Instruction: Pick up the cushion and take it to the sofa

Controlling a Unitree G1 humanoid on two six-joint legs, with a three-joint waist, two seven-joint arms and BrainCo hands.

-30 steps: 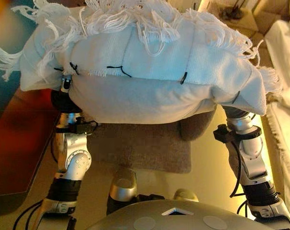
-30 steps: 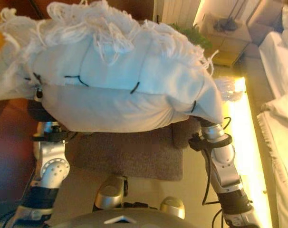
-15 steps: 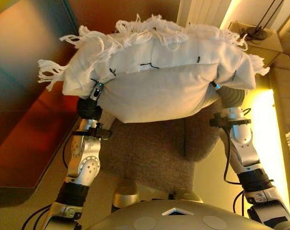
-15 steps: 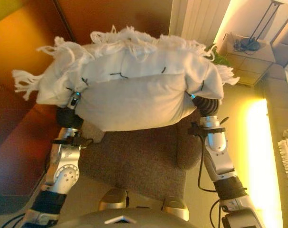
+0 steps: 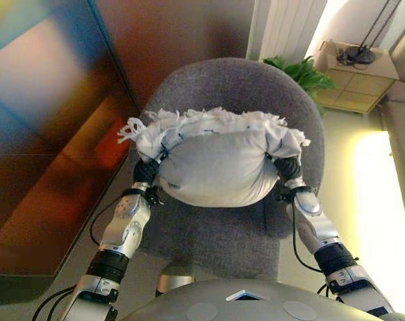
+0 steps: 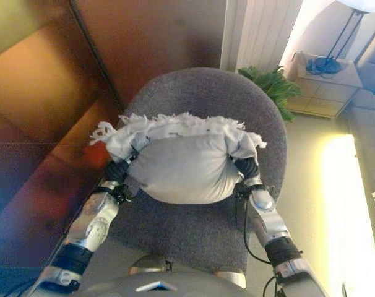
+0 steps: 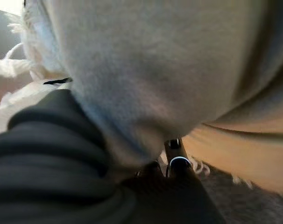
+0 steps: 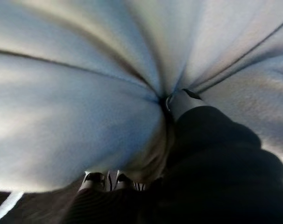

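The white cushion (image 5: 216, 160) with a fringed far edge is held up between both my hands, just above the seat of a grey armchair (image 5: 236, 93). My left hand (image 5: 147, 175) grips its left end and my right hand (image 5: 286, 170) grips its right end. The cushion hides the fingers of both hands. In the left wrist view the cushion (image 7: 155, 70) presses down over my left hand (image 7: 62, 172). In the right wrist view the cloth (image 8: 85, 93) bunches in folds into my right hand (image 8: 202, 168).
A dark red-brown panel (image 5: 49, 134) runs along the left. Behind the chair stand a white ribbed panel (image 5: 286, 27), a green plant (image 5: 303, 73) and a low wooden cabinet (image 5: 359, 83). A brightly lit floor strip (image 5: 383, 194) lies at the right.
The whole grey armchair has come into sight. My arms have stretched forward and the cushion has gone down and away, toward the chair seat.
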